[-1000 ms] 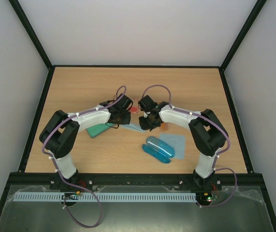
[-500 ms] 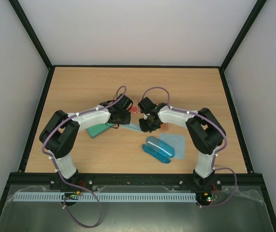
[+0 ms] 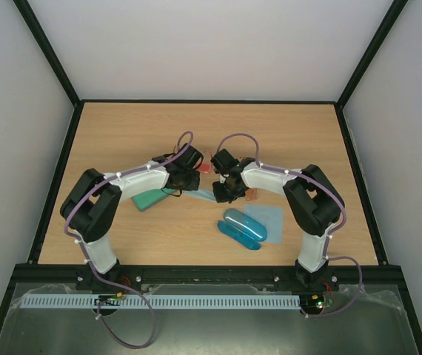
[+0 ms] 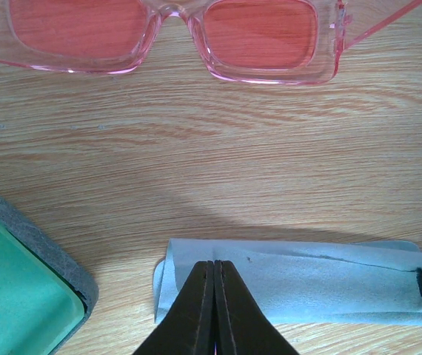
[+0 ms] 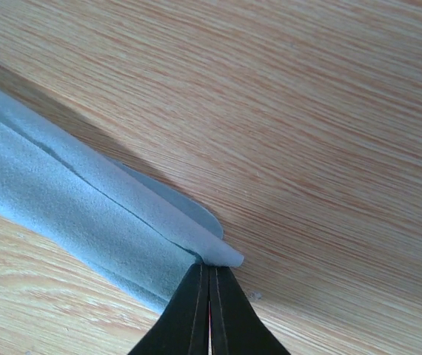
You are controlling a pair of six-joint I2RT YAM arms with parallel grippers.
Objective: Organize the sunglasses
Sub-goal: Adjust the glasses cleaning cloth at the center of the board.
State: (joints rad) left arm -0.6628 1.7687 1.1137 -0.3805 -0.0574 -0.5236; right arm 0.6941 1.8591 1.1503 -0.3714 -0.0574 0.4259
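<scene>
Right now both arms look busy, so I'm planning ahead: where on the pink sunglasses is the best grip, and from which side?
Take the pink sunglasses by the bridge between the lenses, coming from above with the jaws front and back of it. It is the narrowest part, sits centrally so the frame should hang level, and spares the lenses.

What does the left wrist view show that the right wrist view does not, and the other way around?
Only the left wrist view: the pink sunglasses lying on the table, a corner of the green case, and the left gripper, jaws shut on one end of the folded cloth. Only the right wrist view: the right gripper up close, jaws shut on the cloth's other end. Both: the pale blue cloth and the wooden table.
</scene>
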